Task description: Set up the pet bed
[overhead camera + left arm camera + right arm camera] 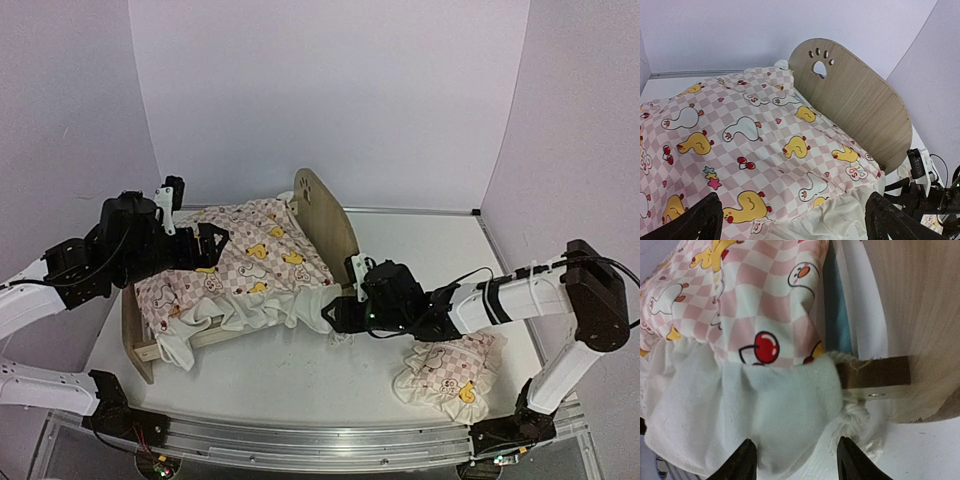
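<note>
The pet bed (327, 212) stands at the table's middle, its light-wood headboard (855, 97) with paw-print cutouts to the right. A frilled duck-print quilt (240, 265) covers it and its white frill (765, 410) hangs over the near side rail (875, 377). My left gripper (205, 245) hovers over the quilt (750, 145), open, with nothing between its fingers (695, 220). My right gripper (335, 315) is low at the bed's near corner by the headboard, open. The frill's lower edge hangs between its fingertips (742, 460), not pinched. A strip of the blue striped base (840, 325) shows beside the quilt.
A small matching frilled pillow (450, 375) lies on the table at the near right, under the right forearm. The low footboard (135, 345) is at the bed's left end. White walls close the back and both sides. A frayed white cord (852, 415) lies under the rail.
</note>
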You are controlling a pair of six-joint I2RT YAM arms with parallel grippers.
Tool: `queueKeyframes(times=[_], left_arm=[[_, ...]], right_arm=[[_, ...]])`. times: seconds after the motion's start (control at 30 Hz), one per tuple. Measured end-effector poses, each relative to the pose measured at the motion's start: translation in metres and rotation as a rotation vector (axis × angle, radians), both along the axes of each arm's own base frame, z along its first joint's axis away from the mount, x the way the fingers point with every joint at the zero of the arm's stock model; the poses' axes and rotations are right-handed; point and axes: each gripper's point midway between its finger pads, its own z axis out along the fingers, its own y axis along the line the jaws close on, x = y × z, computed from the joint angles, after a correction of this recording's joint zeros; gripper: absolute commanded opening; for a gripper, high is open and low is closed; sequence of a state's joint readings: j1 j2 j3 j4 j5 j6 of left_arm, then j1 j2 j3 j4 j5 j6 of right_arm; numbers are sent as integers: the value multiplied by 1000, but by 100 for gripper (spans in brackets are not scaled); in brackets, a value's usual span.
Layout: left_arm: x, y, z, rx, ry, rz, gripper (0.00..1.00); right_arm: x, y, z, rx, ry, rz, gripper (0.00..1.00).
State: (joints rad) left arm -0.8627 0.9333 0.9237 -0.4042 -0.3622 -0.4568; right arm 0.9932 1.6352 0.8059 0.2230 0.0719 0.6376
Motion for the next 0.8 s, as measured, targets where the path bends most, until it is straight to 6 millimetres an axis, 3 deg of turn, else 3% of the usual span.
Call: queueKeyframes(times=[0.07, 0.13, 0.4, 0.63, 0.67, 0.8], left_arm=[[3, 11, -3, 4, 14, 33, 99], [4, 17, -7, 6, 25, 50, 99], [6, 39, -30, 57, 81, 98, 99], [13, 53, -40, 94, 113, 127, 99], [14, 54, -42, 97, 118, 130, 99], [17, 56, -49, 109, 143, 128, 99]], right_arm=[[4, -2, -4, -19, -12, -21, 10], [9, -5, -4, -32, -32, -56, 0], [23, -28, -9, -150, -108, -138, 0], [39, -68, -17, -364, -210, -240, 0], [39, -69, -17, -376, -219, -242, 1], [40, -76, -18, -435, -243, -227, 44]])
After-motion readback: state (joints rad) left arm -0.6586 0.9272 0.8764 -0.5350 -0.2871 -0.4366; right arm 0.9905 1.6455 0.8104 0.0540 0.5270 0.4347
